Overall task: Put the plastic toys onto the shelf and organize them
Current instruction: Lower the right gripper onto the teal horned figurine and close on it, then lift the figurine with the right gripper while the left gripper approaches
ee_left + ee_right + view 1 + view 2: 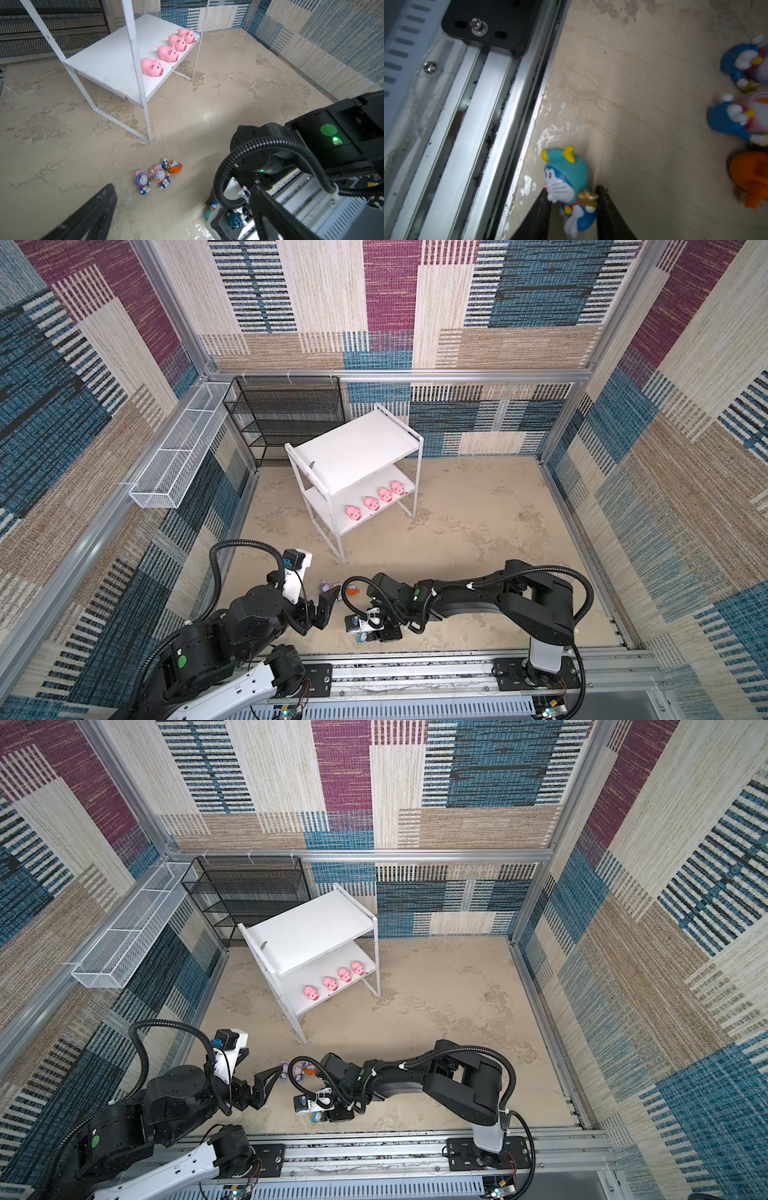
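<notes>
At left, the left gripper (182, 187) spread wide above the floor (478, 531), near a lying cluster of purple-hooded figurine (143, 182), pink-hooded figurine (160, 176) and orange-hooded figurine (174, 166). Further right, the right gripper (572, 190) pinched narrow on the blue-hooded figurine (566, 176), just beside the front rail (500, 104). Behind, four pink pigs (370, 503) in a row on the lower board of the shelf (357, 448).

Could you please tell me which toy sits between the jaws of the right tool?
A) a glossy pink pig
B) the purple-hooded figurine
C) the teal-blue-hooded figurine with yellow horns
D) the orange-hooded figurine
C: in the right wrist view, the white-blue cartoon figurine with the teal-blue hood and yellow horns sits between the two black fingers of the right tool, which close against its sides.
</notes>
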### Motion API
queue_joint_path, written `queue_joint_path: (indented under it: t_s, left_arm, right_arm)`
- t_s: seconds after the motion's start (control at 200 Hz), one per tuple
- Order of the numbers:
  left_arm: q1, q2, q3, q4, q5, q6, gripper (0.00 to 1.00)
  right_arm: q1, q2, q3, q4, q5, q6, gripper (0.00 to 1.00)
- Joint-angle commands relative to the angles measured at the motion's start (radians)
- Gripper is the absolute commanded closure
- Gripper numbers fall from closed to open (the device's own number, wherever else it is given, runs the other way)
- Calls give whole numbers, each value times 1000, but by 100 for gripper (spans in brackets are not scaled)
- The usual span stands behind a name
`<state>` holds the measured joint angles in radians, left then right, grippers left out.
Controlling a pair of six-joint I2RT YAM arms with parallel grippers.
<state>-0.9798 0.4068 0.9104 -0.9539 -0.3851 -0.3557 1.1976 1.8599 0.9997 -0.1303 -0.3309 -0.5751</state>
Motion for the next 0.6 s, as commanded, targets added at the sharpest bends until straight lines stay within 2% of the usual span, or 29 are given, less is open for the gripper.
queue_joint_path:
  t_s: [0.0,0.185,0.366,0.596]
  left_arm:
    - [1,6,-1,27,2,-6,1]
    - [0,48,3,41,4,6,1]
    - [1,127,20,83,32,18,1]
    - [1,282,94,155,123,26,1]
  right_arm:
    - [-3,-36,-35,55,40,63,67]
    - [-36,-138,-129,188,51,236,74]
    - [-82,-281,-240,351,145,490,74]
    - [-133,-496,-405,520,283,776,75]
